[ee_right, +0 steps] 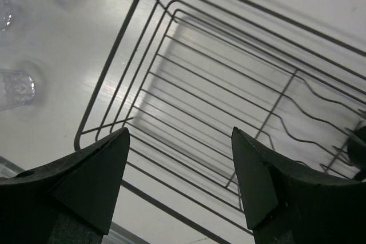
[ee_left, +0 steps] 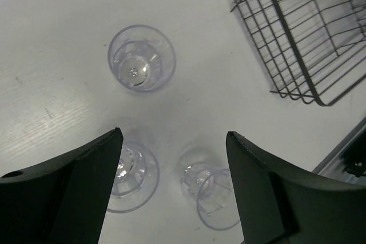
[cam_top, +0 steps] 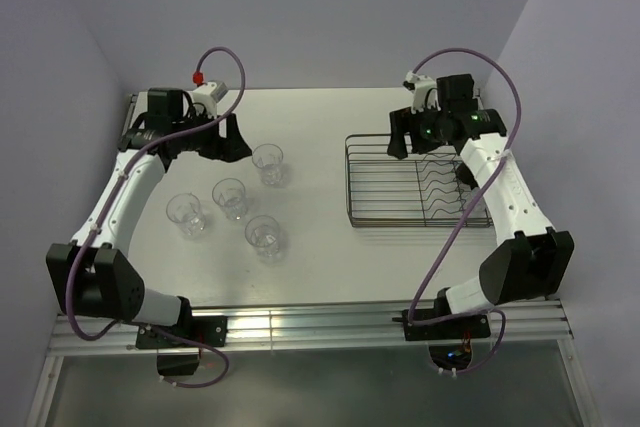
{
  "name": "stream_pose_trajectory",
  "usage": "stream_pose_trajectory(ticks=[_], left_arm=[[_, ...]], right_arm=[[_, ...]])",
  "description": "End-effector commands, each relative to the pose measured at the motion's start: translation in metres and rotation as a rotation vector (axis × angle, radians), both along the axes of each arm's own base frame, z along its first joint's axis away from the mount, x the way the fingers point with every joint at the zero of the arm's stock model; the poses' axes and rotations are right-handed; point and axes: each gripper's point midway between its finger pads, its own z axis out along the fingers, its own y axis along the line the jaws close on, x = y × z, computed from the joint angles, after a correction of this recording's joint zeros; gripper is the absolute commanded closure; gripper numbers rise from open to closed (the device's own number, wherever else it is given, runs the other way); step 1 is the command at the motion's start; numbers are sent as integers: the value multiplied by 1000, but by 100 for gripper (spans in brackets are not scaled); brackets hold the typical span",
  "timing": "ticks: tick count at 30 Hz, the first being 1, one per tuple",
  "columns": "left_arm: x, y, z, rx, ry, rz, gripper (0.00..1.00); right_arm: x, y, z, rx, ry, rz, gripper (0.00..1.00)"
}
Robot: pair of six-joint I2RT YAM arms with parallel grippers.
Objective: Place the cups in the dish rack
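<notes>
From above, four clear cups stand upright on the left half of the table point(cam_top: 320, 137), the farthest cup point(cam_top: 268, 162) just beside my left gripper point(cam_top: 232, 142), and the dish rack point(cam_top: 390, 192) lies on the right half, my right gripper point(cam_top: 402, 142) over its far left corner. My left wrist shows my left fingers point(ee_left: 80, 190) spread wide, holding nothing, above three cups. My right wrist shows my right fingers point(ee_right: 86, 184) equally wide and unladen over the dish rack's bars.
</notes>
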Motion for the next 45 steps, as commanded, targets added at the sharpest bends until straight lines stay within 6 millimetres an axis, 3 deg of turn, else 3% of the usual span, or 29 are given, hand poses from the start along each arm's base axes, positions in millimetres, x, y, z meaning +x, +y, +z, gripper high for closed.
stream_pose_trajectory(ticks=[1,8,9,17,27,40,45], left_arm=[[19,12,-6,101,-2,41,20],[46,-8,-34,231,67,39,21],[51,-11,-45,255,83,44,22],[84,-10,-84,381,126,111,25],[98,-13,-115,428,143,101,28],[99,-41,-127,314,198,32,51],[95,-52,-126,241,218,31,68]], right_arm=[[5,18,23,39,-124,16,21],[-4,24,24,12,-170,40,21],[-5,24,24,13,-172,42,21],[-10,27,29,30,-177,47,21],[-4,34,29,50,-162,54,19],[-6,48,26,85,-152,78,13],[-5,54,31,103,-153,97,9]])
